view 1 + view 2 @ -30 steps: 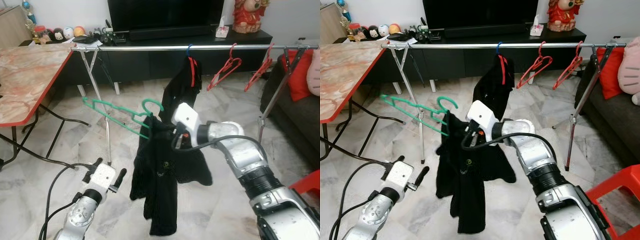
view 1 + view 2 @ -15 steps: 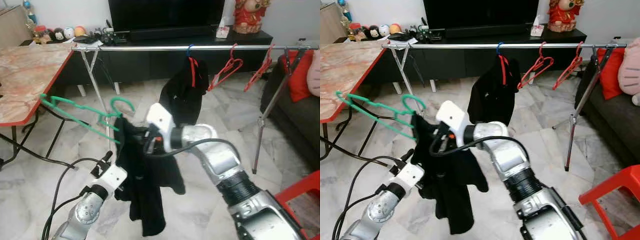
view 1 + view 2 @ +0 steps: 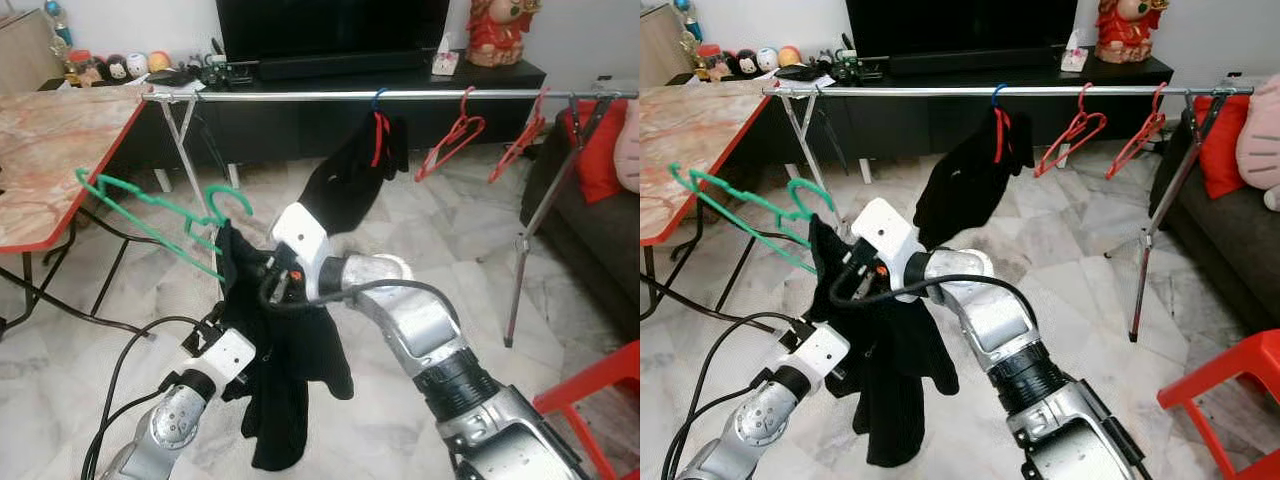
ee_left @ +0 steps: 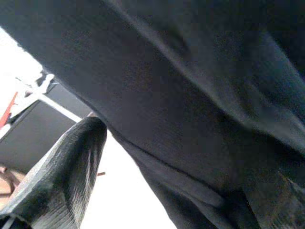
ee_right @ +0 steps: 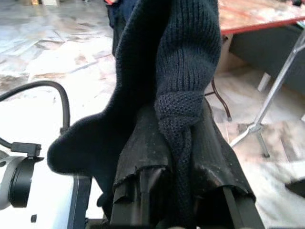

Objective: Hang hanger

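A green hanger (image 3: 150, 215) sticks out to the left from the top of a black knit garment (image 3: 290, 370), held low in front of me. My right gripper (image 3: 262, 285) is shut on the bunched top of that garment, and its fingers (image 5: 143, 191) pinch the dark knit. From below, my left gripper (image 3: 215, 325) stands open against the garment's lower left side, one finger (image 4: 66, 176) beside the cloth. The silver clothes rail (image 3: 300, 96) runs across the room behind and above.
On the rail hang another black garment (image 3: 350, 175) and two red hangers (image 3: 450, 135) (image 3: 520, 140). A marble-topped table (image 3: 50, 150) stands left, a dark sofa (image 3: 590, 230) right, and a red stool (image 3: 600, 390) at lower right. Black cables loop along my arms.
My right arm has swung the garment and green hanger left and nearer to me. My left gripper now touches the cloth. The garment on the rail has swung.
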